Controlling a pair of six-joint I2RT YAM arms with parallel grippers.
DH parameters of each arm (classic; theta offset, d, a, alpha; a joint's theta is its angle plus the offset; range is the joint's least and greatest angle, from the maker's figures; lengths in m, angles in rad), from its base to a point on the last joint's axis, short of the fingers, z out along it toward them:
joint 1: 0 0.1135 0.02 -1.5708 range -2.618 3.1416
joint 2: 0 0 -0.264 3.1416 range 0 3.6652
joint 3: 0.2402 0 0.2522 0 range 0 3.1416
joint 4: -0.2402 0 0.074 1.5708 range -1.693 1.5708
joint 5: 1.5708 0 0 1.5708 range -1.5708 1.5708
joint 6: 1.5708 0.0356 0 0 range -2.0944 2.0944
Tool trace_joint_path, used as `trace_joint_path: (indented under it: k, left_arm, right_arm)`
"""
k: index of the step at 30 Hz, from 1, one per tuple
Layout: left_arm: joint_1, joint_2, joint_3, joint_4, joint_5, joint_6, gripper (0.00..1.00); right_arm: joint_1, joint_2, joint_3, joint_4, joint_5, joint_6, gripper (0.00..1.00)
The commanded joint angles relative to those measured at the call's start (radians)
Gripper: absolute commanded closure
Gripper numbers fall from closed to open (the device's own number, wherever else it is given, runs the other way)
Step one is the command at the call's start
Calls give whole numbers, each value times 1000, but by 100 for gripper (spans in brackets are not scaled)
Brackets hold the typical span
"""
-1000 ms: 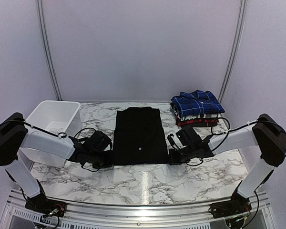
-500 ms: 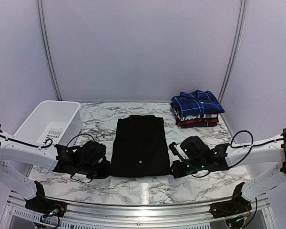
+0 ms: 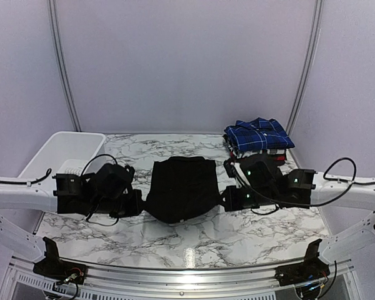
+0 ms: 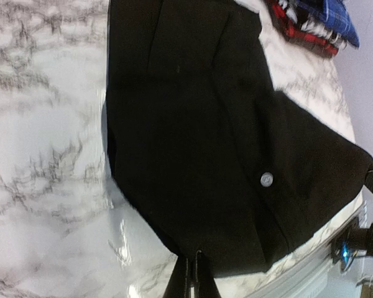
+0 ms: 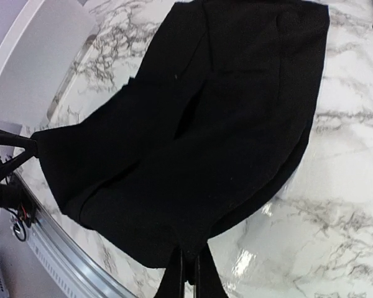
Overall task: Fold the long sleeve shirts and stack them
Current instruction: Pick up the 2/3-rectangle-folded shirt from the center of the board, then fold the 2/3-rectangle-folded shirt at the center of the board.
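Note:
A plain black long sleeve shirt (image 3: 182,187) lies lengthwise in the middle of the marble table, its near hem raised and sagging in a curve. My left gripper (image 3: 139,205) is shut on the hem's left corner, seen up close in the left wrist view (image 4: 191,264), where the black shirt (image 4: 199,143) shows a small white button. My right gripper (image 3: 225,201) is shut on the right corner, with its closed tips (image 5: 188,257) pinching the black cloth (image 5: 217,124). Folded plaid shirts (image 3: 258,140), blue-and-white on top of red, are stacked at the back right.
A white plastic basket (image 3: 50,153) stands at the table's back left, and its wall (image 5: 37,56) shows in the right wrist view. The plaid stack (image 4: 311,25) sits just beyond the black shirt's far right corner. A metal rail (image 3: 187,269) runs along the near edge.
Both grippers have risen with the near hem pinched, so the hem has left the table and hangs between them. Both arms have stretched out to the sides.

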Motion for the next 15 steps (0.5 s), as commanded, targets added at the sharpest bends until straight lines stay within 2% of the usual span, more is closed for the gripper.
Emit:
trace_joint_path:
  k: [1,4,8,12,15]
  left_arm:
    - [174,132,190,-31,71,192,100]
    - [325,337,374,-15,142,303,100]
    - [492,693,669,25,286,354,100]
    - [547,958,896,37,314,374,100]
    - [560,1070,987,39,331,373,100]
  right_arm:
    - [-183,150,181,61,-34,-141,100]
    - [-325,355,328,136,-128,-204,100]
    - [-432,674,583,193,-162,-248,100]
    - [-500,913,740,246,-192,-246,100]
    - [-524,1019,787,270,-211,-237,100]
